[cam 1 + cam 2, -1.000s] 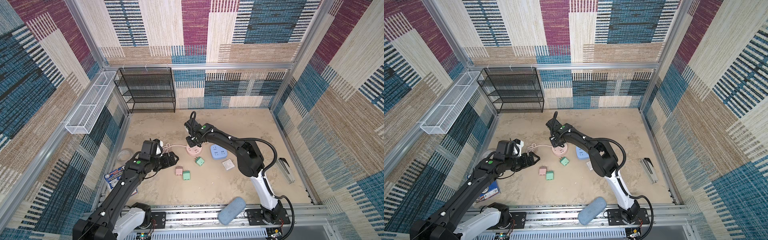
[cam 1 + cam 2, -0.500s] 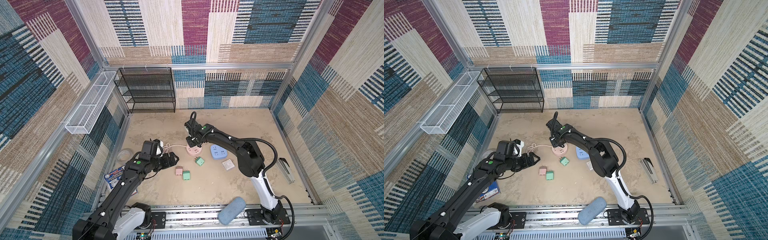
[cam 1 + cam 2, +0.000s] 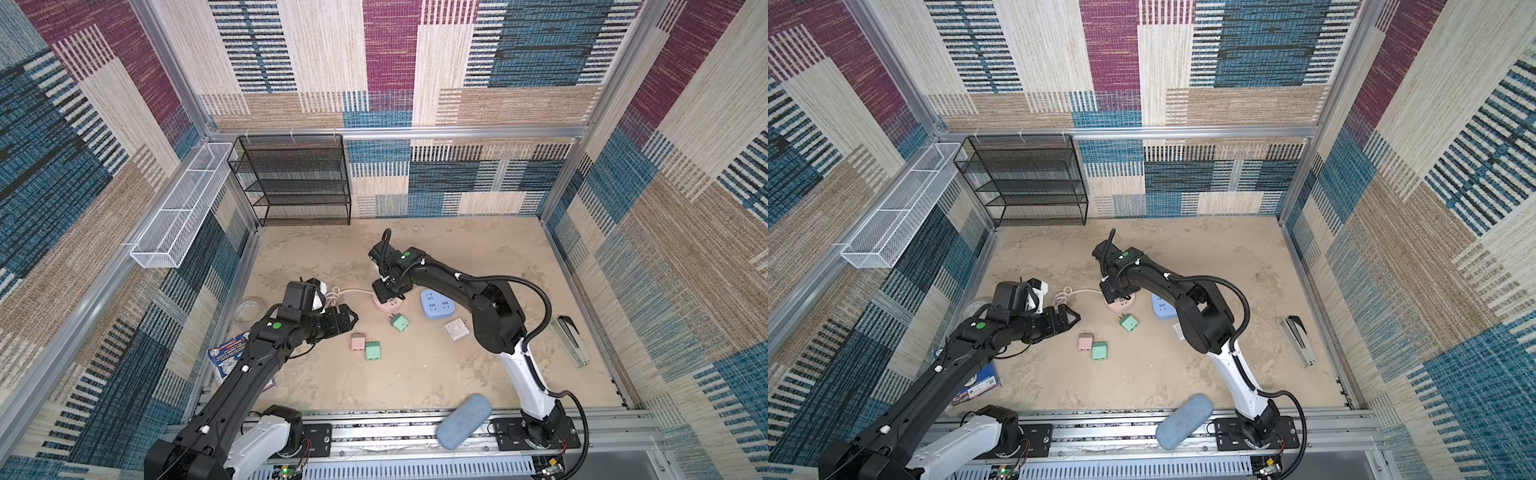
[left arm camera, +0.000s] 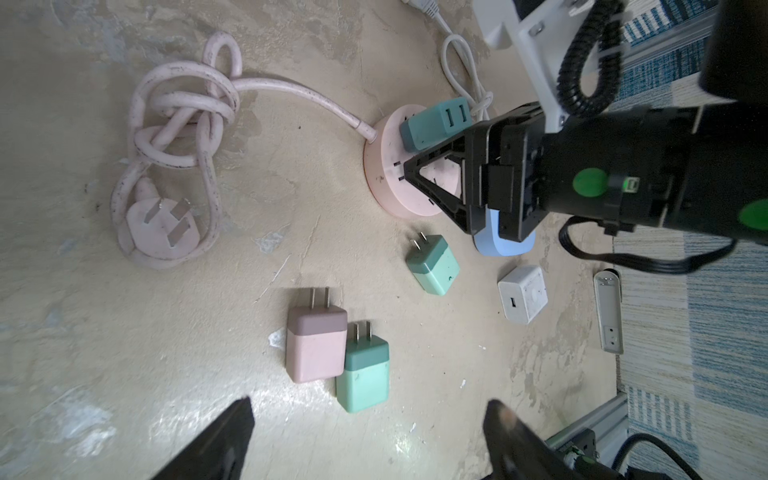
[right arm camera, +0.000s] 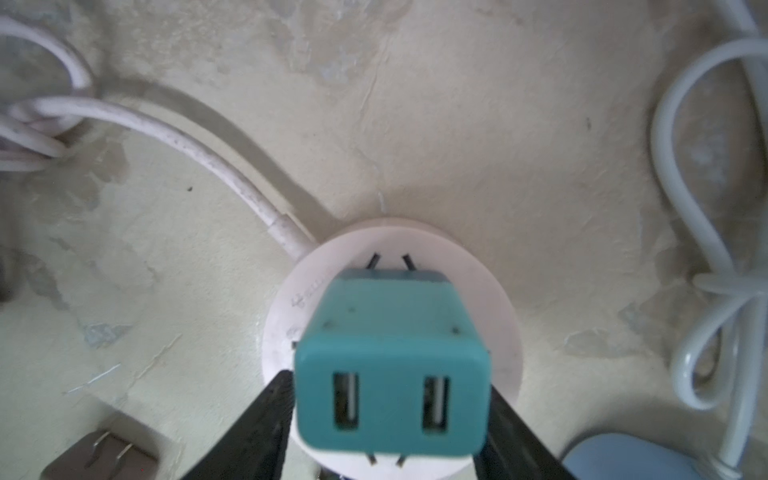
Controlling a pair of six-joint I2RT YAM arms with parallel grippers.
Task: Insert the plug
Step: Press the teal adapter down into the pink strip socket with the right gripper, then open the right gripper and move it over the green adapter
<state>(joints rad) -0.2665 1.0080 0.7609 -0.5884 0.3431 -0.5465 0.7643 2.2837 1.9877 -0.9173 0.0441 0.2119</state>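
- Black left jaws hang wide apart, empty, over the sandy bench.
- Beyond them, the teal two-port USB plug stands seated in the round pink socket hub, between the right jaws; clamped or just flanking, I cannot tell.

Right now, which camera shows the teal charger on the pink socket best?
The right wrist view: the teal charger fills the centre, both USB ports facing the lens. The left wrist view shows it smaller, side-on. In both top views the right tool largely hides it.

Patchwork walls, beige floor (blk rack)
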